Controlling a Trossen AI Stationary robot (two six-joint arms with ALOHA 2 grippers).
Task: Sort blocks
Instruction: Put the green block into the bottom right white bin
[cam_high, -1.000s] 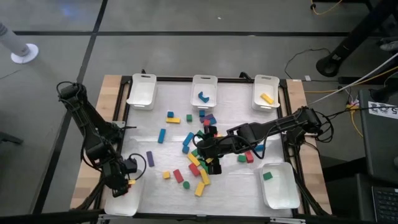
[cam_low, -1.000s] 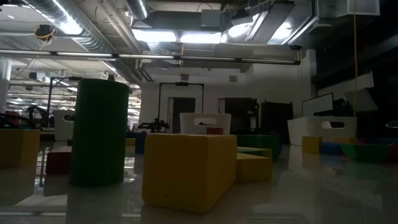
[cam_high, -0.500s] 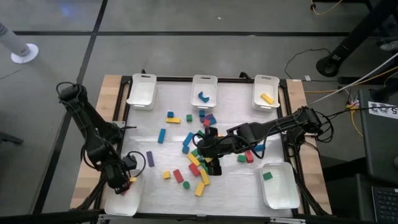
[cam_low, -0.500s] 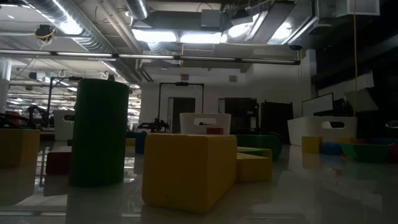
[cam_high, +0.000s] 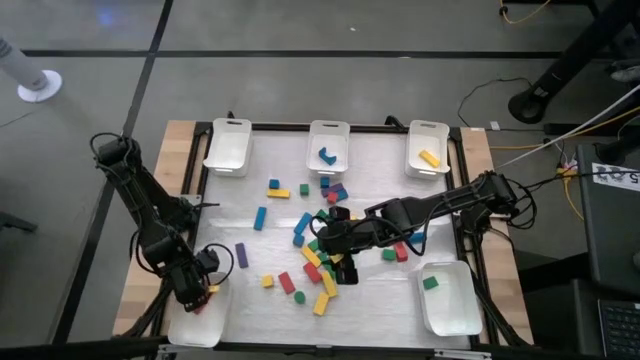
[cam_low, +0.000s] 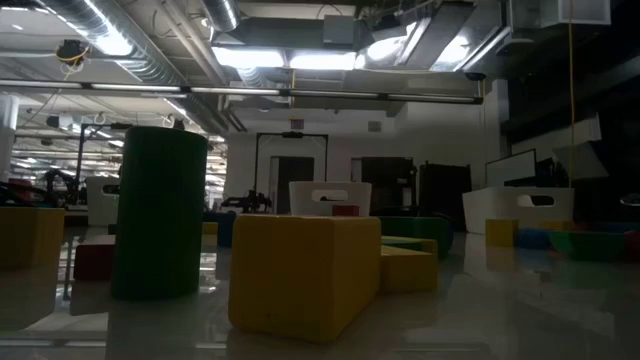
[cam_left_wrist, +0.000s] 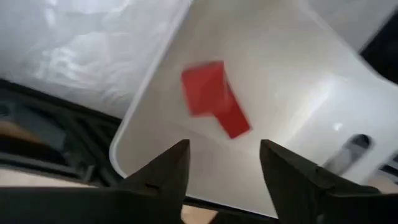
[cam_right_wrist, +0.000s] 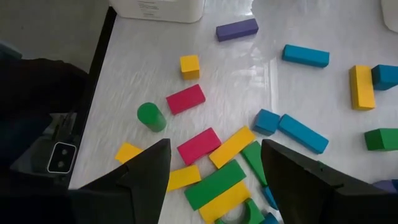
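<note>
While the left end effector (cam_high: 197, 292) is positioned over the white tray (cam_high: 196, 325) at the near-left corner of the table (cam_high: 180, 160), its fingers (cam_left_wrist: 165, 174) are seen spread apart and empty in the left wrist view, with a red block (cam_left_wrist: 213, 98) lying in that tray below them. At the far edge, three more white trays are set in a row: an empty one (cam_high: 227, 147), one holding a blue block (cam_high: 327, 156), and one holding a yellow block (cam_high: 429, 158). Loose blocks (cam_high: 310, 238) in red, blue, green and yellow, plus two purple bars (cam_high: 241, 255), are scattered across the middle of the table. The right end effector (cam_high: 345, 268) is held well above the densest cluster, its fingers (cam_right_wrist: 146, 171) parted with nothing gripped between them. A green block (cam_high: 430, 283) is contained in the near-right tray (cam_high: 451, 310).
</note>
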